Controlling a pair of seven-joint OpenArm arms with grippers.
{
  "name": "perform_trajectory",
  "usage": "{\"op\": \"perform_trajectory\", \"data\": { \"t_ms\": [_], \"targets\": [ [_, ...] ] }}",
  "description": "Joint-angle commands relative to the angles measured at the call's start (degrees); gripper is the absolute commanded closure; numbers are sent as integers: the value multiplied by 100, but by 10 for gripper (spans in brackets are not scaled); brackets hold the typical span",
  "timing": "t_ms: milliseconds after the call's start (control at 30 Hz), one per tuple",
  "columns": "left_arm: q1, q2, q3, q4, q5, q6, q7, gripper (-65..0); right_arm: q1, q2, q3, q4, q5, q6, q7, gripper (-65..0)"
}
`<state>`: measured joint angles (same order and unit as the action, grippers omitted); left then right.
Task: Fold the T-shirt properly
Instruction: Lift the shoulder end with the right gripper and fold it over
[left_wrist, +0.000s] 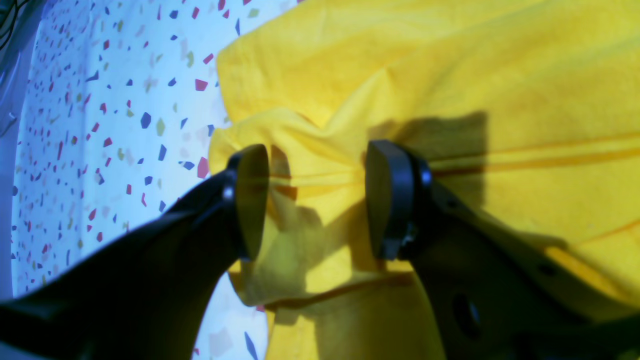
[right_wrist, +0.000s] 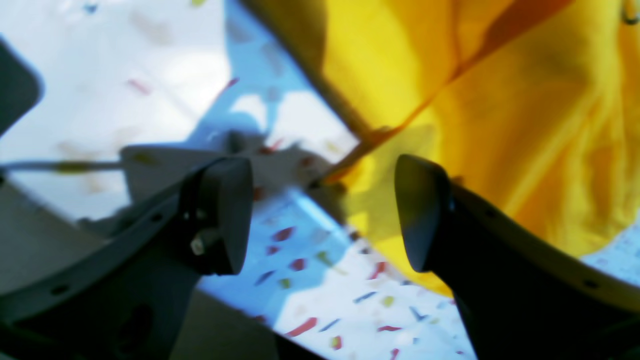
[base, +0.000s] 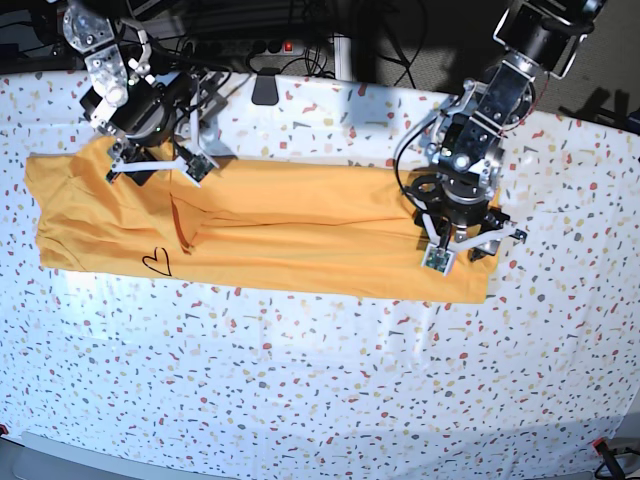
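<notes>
The orange-yellow T-shirt (base: 300, 230) lies folded into a long band across the table, with a black heart outline (base: 155, 262) near its left end. At the band's right end my left gripper (base: 462, 245) points down onto the cloth. In the left wrist view my left gripper (left_wrist: 317, 150) is open, its fingers straddling a bunched fold of the T-shirt (left_wrist: 500, 75). My right gripper (base: 155, 160) sits at the band's upper left corner. Seen from the right wrist, that gripper (right_wrist: 325, 165) is open and empty, with the T-shirt (right_wrist: 500, 100) edge just beyond its fingertips.
A white speckled cover (base: 320, 400) spreads over the whole table. Cables and a power strip (base: 290, 45) lie behind the far edge, beside a dark clip (base: 265, 90) on the cover's rim.
</notes>
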<state>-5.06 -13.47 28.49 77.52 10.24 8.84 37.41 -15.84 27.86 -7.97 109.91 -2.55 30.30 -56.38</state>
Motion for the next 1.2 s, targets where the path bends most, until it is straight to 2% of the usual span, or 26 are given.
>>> {"op": "perform_trajectory", "data": {
  "t_ms": [0, 133, 333, 533, 733, 800, 1000, 1167],
  "targets": [
    [111, -66, 4, -173, -330, -223, 798, -314, 46, 107, 35, 13, -52, -109, 52, -411],
    [111, -66, 4, -173, -328, -225, 798, -314, 44, 280, 35, -236, -48, -122, 105, -387],
    [109, -68, 4, -173, -328, -225, 798, -314, 46, 310, 37, -337, -50, -122, 232, -369],
    [111, -66, 4, -173, -328, -223, 798, -314, 44, 310, 39, -343, -55, -155, 240, -202],
    [111, -66, 4, -173, -328, -225, 798, -314, 76, 313, 39, -343, -555, -863, 286, -84],
    [109, -66, 4, -173, -328, -223, 798, -314, 74, 310, 39, -343, -562, -879, 284, -3],
    [109, -68, 4, -173, -328, -223, 796, -314, 42, 313, 39, -251, -562, -870, 212, 0],
    [107, -66, 4, -173, -326, -223, 791, -314, -385, 407, 39, 343, -564, -868, 219, 0]
  ]
}}
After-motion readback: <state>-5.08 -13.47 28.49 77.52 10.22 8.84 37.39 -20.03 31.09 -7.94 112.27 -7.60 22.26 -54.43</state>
